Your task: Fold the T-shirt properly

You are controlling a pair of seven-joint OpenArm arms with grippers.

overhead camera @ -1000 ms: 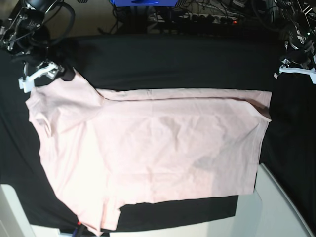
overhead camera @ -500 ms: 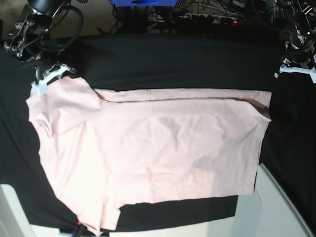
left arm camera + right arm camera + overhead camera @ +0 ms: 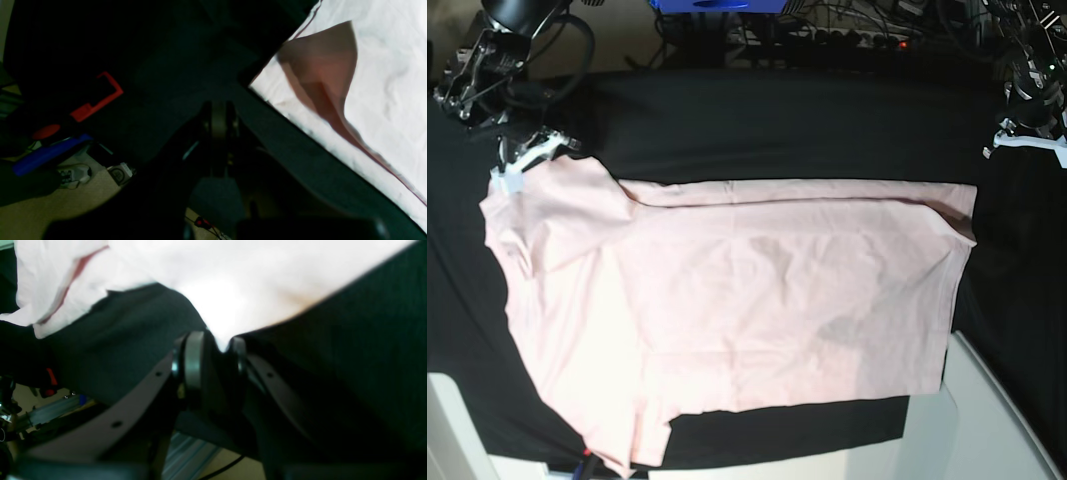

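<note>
- The right hand point(image 3: 213, 350) was closing on the T-shirt point(image 3: 747, 300) at its corner; it should lift slowly, keeping the fabric taut.
- The left hand point(image 3: 1027, 140) sat closed, empty, beside the T-shirt.

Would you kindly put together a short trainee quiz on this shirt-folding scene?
1. True or false: the right gripper pinches a corner of the pale pink cotton T-shirt.
2. The shirt lies on: A) bare wood B) a black table cloth C) a blue tray.
3. Fill in: the left gripper is ___ the shirt.

Key: 1 false; 2 B; 3 clear of (apart from).
</note>
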